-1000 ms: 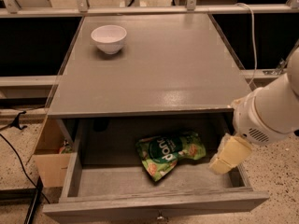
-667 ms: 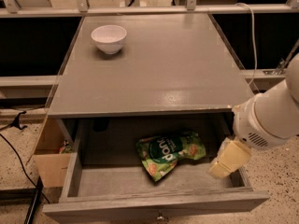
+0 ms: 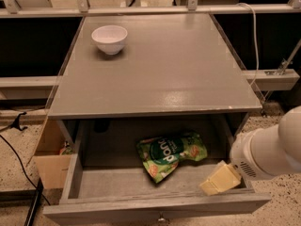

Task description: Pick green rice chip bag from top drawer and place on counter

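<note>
The green rice chip bag (image 3: pixel 170 153) lies flat in the open top drawer (image 3: pixel 155 206), near its middle and a little to the right. My gripper (image 3: pixel 218 179) hangs over the drawer's right front corner, right of the bag and apart from it. The white arm (image 3: pixel 273 149) comes in from the right edge. The counter (image 3: pixel 174 69) is the grey top above the drawer.
A white bowl (image 3: pixel 109 38) stands on the counter's back left. A tan cardboard box (image 3: pixel 49 157) sits on the floor left of the drawer. A black cable (image 3: pixel 19 149) runs over the floor at the left. A rail crosses behind the counter.
The arm and gripper have shifted down, toward the drawer's front right corner. The bag and bowl have not moved.
</note>
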`<state>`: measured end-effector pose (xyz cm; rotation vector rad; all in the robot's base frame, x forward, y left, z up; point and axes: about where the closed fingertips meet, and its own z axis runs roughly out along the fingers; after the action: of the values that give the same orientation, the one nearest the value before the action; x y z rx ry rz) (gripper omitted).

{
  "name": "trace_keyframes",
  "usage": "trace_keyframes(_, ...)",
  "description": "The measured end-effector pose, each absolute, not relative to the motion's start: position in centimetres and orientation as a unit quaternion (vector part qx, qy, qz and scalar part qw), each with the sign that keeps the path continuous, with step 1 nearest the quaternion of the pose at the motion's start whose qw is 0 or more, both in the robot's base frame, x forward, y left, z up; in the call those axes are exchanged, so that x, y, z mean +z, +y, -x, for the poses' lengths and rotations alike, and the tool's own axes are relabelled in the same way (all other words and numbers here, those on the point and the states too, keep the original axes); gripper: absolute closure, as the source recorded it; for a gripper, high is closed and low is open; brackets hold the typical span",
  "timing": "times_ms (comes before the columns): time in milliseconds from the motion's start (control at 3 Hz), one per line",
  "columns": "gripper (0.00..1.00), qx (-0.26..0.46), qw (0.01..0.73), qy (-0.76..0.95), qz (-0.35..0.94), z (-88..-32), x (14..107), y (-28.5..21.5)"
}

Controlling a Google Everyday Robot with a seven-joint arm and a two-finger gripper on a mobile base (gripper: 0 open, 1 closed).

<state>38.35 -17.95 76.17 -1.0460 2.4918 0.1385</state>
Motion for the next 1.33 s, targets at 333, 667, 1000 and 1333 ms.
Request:
trace_keyframes(333,0.00,0.067,0.255,0.899,0.350,-38.9,74.4,-17.2)
trace_keyframes(667,0.00,0.097,0.307,0.888,0.328,-40.0,73.3,-16.3)
trace_keyframes(1000,0.00,0.128,0.354,0.865,0.331,-41.3,72.8,-15.3)
trace_keyframes(1333,0.00,0.153,0.379,0.833,0.374,-42.5,72.4,-14.2)
